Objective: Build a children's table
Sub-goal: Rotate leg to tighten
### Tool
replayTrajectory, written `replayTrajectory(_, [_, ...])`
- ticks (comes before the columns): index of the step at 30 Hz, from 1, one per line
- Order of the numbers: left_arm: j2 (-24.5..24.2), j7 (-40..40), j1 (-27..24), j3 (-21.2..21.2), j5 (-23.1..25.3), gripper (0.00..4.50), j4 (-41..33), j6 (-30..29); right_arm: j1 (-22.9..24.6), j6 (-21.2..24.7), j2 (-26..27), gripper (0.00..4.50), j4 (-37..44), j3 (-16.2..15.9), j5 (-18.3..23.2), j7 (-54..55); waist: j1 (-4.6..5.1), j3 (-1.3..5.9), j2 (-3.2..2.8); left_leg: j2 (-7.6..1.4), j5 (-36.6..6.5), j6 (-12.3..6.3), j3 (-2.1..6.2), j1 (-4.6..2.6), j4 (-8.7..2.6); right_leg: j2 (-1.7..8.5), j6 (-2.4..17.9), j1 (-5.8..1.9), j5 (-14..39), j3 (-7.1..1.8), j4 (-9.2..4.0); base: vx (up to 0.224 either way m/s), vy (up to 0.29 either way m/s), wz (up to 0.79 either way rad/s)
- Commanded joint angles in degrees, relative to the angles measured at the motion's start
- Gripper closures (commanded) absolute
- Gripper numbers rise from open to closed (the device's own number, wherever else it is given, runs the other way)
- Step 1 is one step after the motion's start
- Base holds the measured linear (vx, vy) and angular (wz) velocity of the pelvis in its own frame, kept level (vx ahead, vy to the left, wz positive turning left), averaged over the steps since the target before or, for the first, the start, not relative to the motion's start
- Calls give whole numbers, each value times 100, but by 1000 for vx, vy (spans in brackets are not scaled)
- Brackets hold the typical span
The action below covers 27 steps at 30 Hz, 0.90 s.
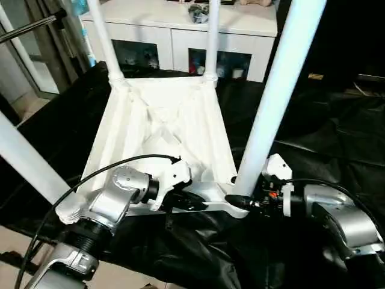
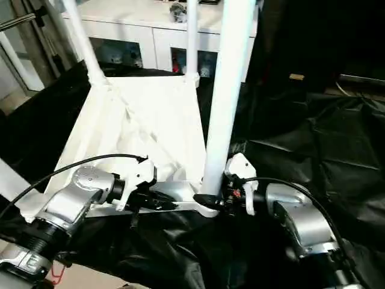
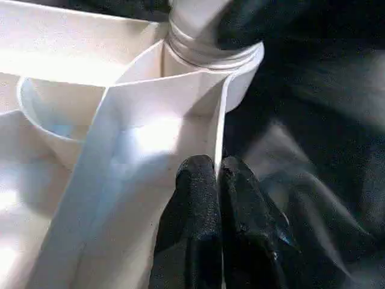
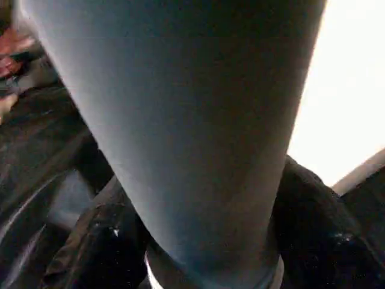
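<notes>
Tabletop (image 1: 162,129) dominates here, flipped ribbed side up on the black sheeting (image 1: 325,144), with the white cabinet (image 1: 180,36) behind it. Four legs are up: two far legs (image 1: 212,36) standing in their sockets, one near-left leg (image 1: 27,162) slanting out of view, and the near-right leg (image 1: 280,90) rising from its corner socket (image 1: 237,201), long axis running up and leaning slightly right. That last one is the action! The right end effector (image 2: 213,200) is clamped around the leg's base, fingers wrapping both sides just above the socket, so the leg's axis runs straight up from its grip and the socket sits directly below. Any further seating, by my read, means pushing or twisting down along that axis, and the right arm is the one on it. The left end effector (image 3: 218,198) comes in from the left, nearly closed, pinching the thin rim wall of the tabletop just beside that same corner, bracing it.
</notes>
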<state>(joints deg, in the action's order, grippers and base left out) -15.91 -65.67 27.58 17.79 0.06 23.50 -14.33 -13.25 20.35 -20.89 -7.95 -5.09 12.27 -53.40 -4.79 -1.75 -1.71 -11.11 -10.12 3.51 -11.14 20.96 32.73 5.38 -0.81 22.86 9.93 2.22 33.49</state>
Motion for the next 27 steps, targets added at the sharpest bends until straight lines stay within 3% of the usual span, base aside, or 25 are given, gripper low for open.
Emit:
replayTrajectory(1, [379, 802, 200, -136, -28, 450, 90, -134, -6, 143, 434, 207, -185, -328, -112, 561, 45, 268, 101, -152, -1451, -126, 59, -62, -375, 230, 1165, -204, 1693, -140, -405, 0, 0, 0])
replayTrajectory(4, [540, 1029, 256, -164, -14, 450, 145, -227, -72, 158, 682, 207, -422, -232, -203, 1019, 129, 250, 97, -141, -1773, -1, 88, -83, -401, 228, 918, -179, 2314, -133, -478, 0, 0, 0])
replayTrajectory(5, [671, 1205, 294, -159, 22, 450, 178, -290, -108, 179, 861, 207, -557, -179, -252, 1321, 149, 246, 94, -144, -1822, -17, 90, -76, -405, 229, 871, -173, 2379, -141, -490, 0, 0, 0])
replayTrajectory(6, [759, 1289, 311, -137, 44, 450, 186, -325, -129, 191, 986, 207, -623, -154, -288, 1526, 158, 232, 131, -143, -1861, -28, 84, -76, -407, 222, 831, -152, 2472, -141, -515, 0, 0, 0])
replayTrajectory(11, [1123, 1548, 341, -19, 137, 450, 158, -482, -231, 100, 1511, 207, -842, -181, -519, 2254, 201, 228, 106, -130, -2019, 20, 120, -73, -429, 231, 613, -132, 2877, -122, -563, 0, 0, 0])
replayTrajectory(13, [1123, 1535, 339, 43, 180, 450, 153, -464, -237, 157, 1615, 151, -795, -166, -435, 2218, 207, 233, 95, -128, -2033, 0, 124, -64, -440, 225, 586, -135, 2834, -124, -570, 0, 0, 0])
replayTrajectory(18, [940, 1240, 261, 163, 163, 450, -38, -437, -232, 158, 1555, 105, -571, -325, -358, 1928, 224, 244, 87, -142, -2025, -18, 123, -57, -454, 215, 692, -143, 2463, -132, -539, 0, 0, 0])
replayTrajectory(21, [654, 707, 118, 224, 43, 450, -282, -288, -217, -50, 1225, 105, -425, -428, -344, 1460, 233, 259, 97, -149, -1862, -58, 124, -22, -451, 225, 774, -181, 2171, -136, -504, 0, 0, 0])
replayTrajectory(27, [145, -152, -90, 304, -154, 450, -625, -108, -41, -173, 451, 105, 47, -661, -22, -2, 216, 299, 102, -172, -1249, -369, 73, -12, -368, 211, 1197, -228, 978, -152, -366, 31, -3, 1])
